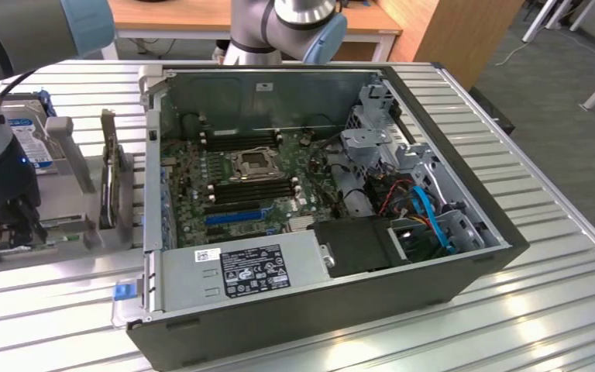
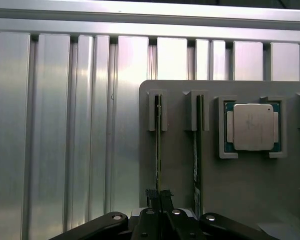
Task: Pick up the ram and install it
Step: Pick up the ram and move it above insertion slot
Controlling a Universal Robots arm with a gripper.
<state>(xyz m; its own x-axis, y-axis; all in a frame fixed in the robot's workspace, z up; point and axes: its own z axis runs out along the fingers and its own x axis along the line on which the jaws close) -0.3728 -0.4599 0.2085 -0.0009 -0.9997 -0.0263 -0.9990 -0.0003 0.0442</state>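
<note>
The black two-fingered gripper (image 2: 159, 196) is clenched on the ram (image 2: 159, 150), a slim green circuit-board stick standing on its thin edge in a slot of the flat grey plastic tray (image 2: 177, 150). The ram's long axis runs parallel to the ribs of the aluminium table (image 2: 64, 125), and its far end is seated in a small raised grey bracket near the tray's edge. A second green memory stick (image 2: 196, 150) stands parallel just beside it, with a bare strip of tray between them. On the ram's other side the tray ends close by, and open table lies beyond. A square silver processor chip (image 2: 253, 126) rests in its own recess past the second stick.

In the exterior view the gripper (image 1: 13, 232) hangs over the tray, at the exterior view's left of the open black computer case (image 1: 328, 318).
</note>
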